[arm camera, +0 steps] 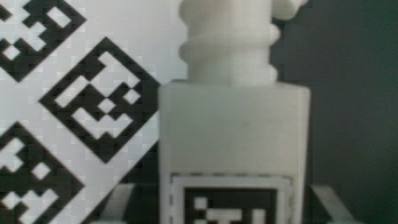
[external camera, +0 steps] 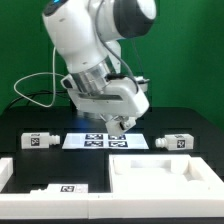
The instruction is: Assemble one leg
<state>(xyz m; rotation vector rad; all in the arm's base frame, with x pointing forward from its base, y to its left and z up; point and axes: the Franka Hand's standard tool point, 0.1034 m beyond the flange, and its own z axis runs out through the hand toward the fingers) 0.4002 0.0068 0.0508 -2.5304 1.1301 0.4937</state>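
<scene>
Leg [arm camera: 231, 130], white, stiff, likely light and slick, held in the pincer [external camera: 118, 122] above the tabletop [external camera: 95, 165]; best grasped by its square shaft; pincer is closed on it.

The black table [external camera: 100, 165] carries the marker board [external camera: 95, 141], a white block [external camera: 40, 140] at its 9 o'clock, a second block [external camera: 175, 143] at 3, a big piece [external camera: 160, 175] at 5.
</scene>
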